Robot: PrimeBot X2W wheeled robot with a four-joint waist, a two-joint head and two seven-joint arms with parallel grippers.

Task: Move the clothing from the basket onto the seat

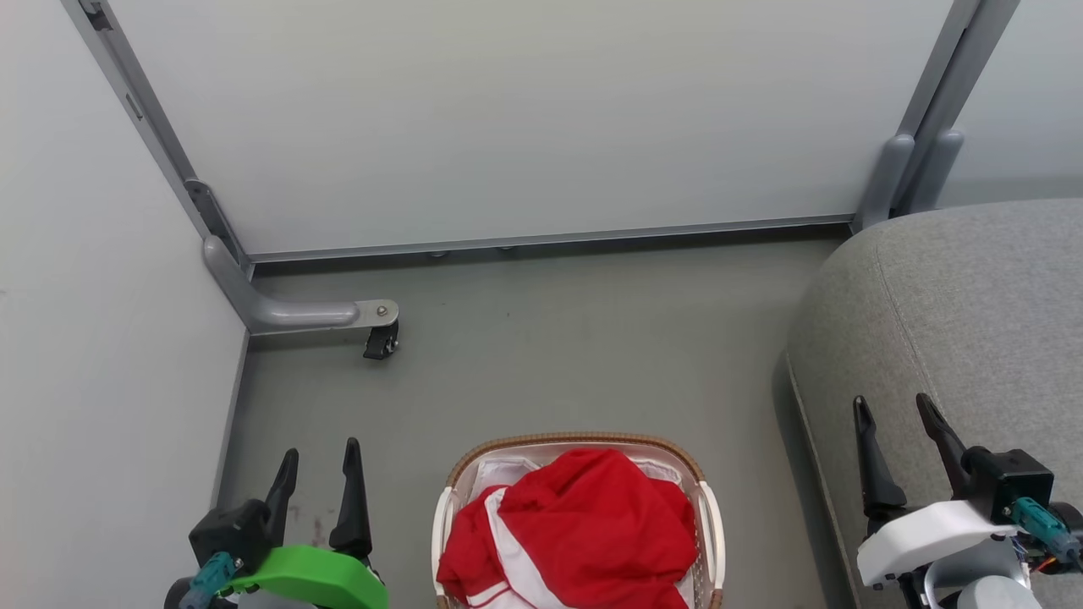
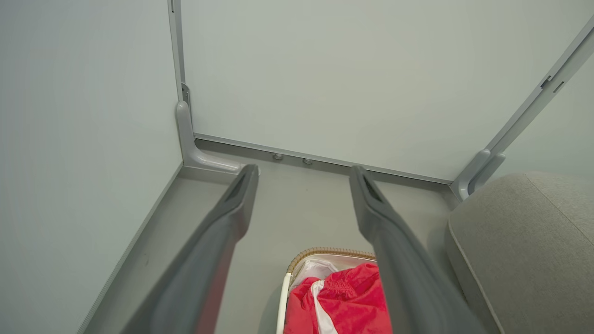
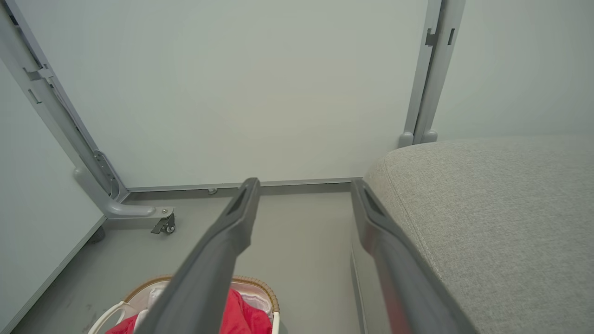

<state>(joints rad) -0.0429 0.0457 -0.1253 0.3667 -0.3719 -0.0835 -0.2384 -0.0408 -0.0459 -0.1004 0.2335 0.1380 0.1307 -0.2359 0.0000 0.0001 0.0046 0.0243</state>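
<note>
Clothing (image 1: 584, 524) is seen heaped in the basket (image 1: 508, 446), red with white stripes, none on the seat (image 1: 956, 313). Basket is set on the floor (image 1: 550, 355), near the seat's left edge, apart from it. Left tool (image 1: 321, 448) is held open and empty, left of the basket. Right tool (image 1: 891, 402) is held open and empty, seen against the seat's edge.

The clothing (image 1: 584, 524) lies heaped in the basket (image 1: 575, 441), which stands on the floor (image 1: 550, 355), with the seat (image 1: 956, 313) near on its right, the partition wall (image 1: 508, 127) well behind it and a castor foot (image 1: 381, 341) back to its left.
</note>
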